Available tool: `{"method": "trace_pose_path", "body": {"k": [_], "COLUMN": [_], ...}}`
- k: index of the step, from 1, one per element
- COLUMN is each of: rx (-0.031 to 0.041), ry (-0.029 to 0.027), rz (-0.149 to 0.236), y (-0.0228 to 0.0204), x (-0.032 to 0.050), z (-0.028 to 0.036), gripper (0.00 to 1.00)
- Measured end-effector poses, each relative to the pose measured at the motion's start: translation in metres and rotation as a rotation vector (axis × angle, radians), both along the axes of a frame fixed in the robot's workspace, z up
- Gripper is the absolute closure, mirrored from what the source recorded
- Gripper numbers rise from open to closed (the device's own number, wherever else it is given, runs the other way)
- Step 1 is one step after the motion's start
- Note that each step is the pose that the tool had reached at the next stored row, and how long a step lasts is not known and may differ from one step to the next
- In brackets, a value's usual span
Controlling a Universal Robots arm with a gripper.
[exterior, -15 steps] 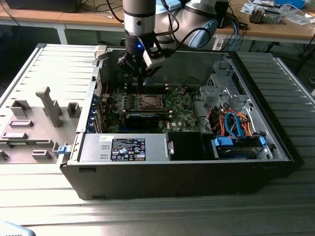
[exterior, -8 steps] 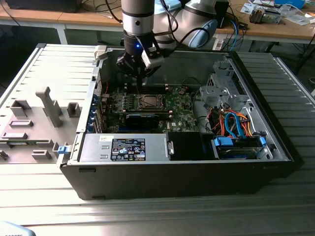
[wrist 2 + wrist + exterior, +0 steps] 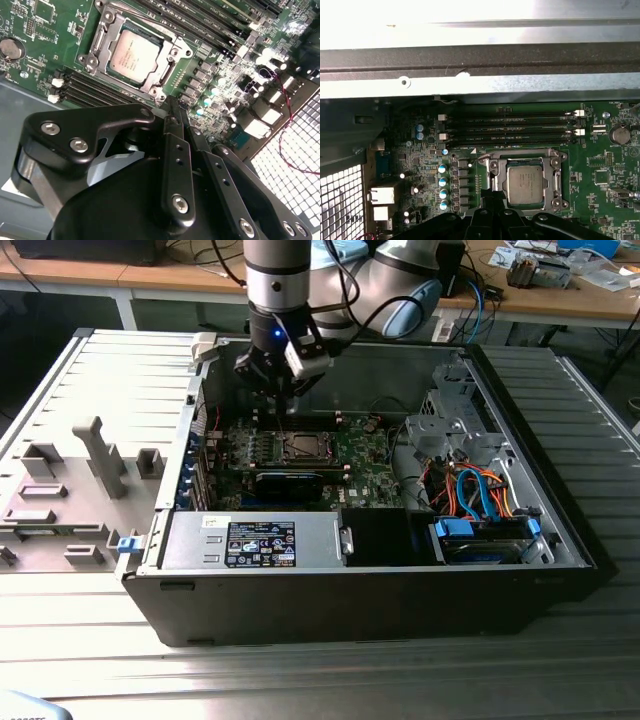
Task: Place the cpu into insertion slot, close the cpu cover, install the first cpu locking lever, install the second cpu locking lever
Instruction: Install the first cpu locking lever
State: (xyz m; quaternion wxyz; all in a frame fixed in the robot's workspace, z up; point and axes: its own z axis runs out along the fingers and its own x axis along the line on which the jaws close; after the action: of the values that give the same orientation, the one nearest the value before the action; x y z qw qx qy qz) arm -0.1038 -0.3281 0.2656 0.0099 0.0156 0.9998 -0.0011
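With the cpu [image 3: 134, 56] seated under the stiff metal cpu cover [image 3: 97, 47] (best pushed at its rim), the gripper [image 3: 172, 107] hovers, jaws pinched together, empty.

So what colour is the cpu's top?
Dull silver-grey; the cpu shows best in the second wrist view.

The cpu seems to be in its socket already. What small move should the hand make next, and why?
Probably ease the hand down toward the edge of the cpu cover, to begin securing it: the cpu is already seated, the cover lies flat around it, and the shut hand hangs just beside that frame.
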Motion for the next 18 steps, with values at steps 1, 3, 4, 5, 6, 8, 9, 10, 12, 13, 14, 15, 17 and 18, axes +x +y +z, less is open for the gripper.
{"method": "trace_pose_path", "body": {"k": [1,3,4,5,6,8,9,10,12,13,14,15,17,18], "rx": [0.0,-0.0001,-0.0001,0.0,0.0001,0.0,0.0001,0.0001,0.0001,0.0001,0.0001,0.0002,0.0001,0.0001], "ry": [0.0,0.0001,0.0001,0.0001,0.0,0.0,0.0,0.0001,0.0001,0.0,0.0001,0.0,0.0001,0.0001], "rz": [0.0,0.0,0.0,0.0,0.0,0.0,0.0,0.0,0.001,0.001,0.001,0.001,0.001,0.001], "y": [0.0001,0.0001,0.0002,0.0002,0.0003,0.0003,0.0003,0.0003,0.0004,0.0004,0.0004,0.0004,0.0004,0.0004], "x": [-0.0007,-0.0027,-0.004,-0.0053,-0.0062,-0.0072,-0.0077,-0.0083,-0.009,-0.0092,-0.0097,-0.0099,-0.0108,-0.0113], "z": [0.0,0.0,0.0001,0.0,0.0,0.0,0.0,0.0,0.0,0.0,0.0,-0.0001,-0.0001,-0.0002], "gripper": [0.89,0.89,0.89,0.89,0.89,0.89,0.89,0.89,0.89,0.89,0.89,0.89,0.89,0.89]}}
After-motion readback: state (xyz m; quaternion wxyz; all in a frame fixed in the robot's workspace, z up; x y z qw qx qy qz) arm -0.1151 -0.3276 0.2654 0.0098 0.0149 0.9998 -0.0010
